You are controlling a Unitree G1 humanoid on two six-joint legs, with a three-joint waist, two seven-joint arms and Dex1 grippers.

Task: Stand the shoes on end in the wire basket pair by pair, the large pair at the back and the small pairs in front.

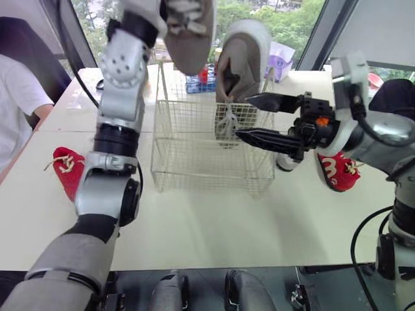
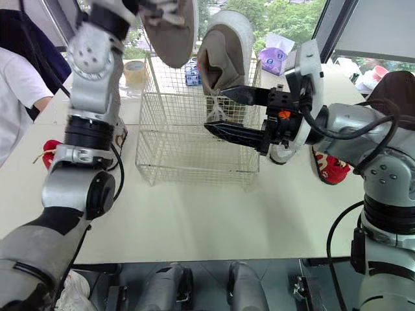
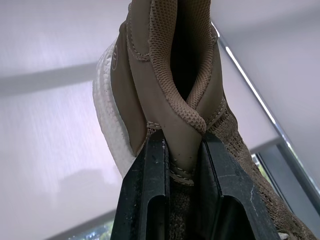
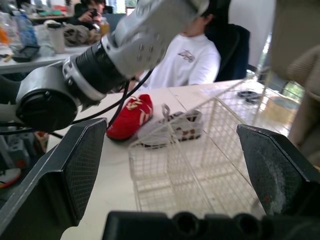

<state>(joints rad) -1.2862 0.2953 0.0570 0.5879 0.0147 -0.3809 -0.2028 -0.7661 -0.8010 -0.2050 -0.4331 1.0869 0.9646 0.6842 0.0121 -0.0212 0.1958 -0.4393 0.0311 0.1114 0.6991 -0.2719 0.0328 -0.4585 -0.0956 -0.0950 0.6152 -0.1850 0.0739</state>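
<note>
Left gripper [image 3: 182, 145] pinches a tan shoe [image 1: 188, 32] by the edge of its opening over the wire basket [image 1: 194, 152]; right gripper [image 1: 245, 116], spread wide, flanks the upright mate [image 1: 243, 58], probably steadying.

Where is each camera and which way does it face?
Eye views: on the head, facing forward and down at the basket and a tan shoe on end at its back; left arm and right arm show.
Left wrist: on the raised left arm, facing up along the left gripper, shut on a second tan shoe.
Right wrist: beside the basket, facing across it at the left arm, a red shoe and a person; right gripper open.
Shared: eyes and right wrist both show the basket and red shoe.
</note>
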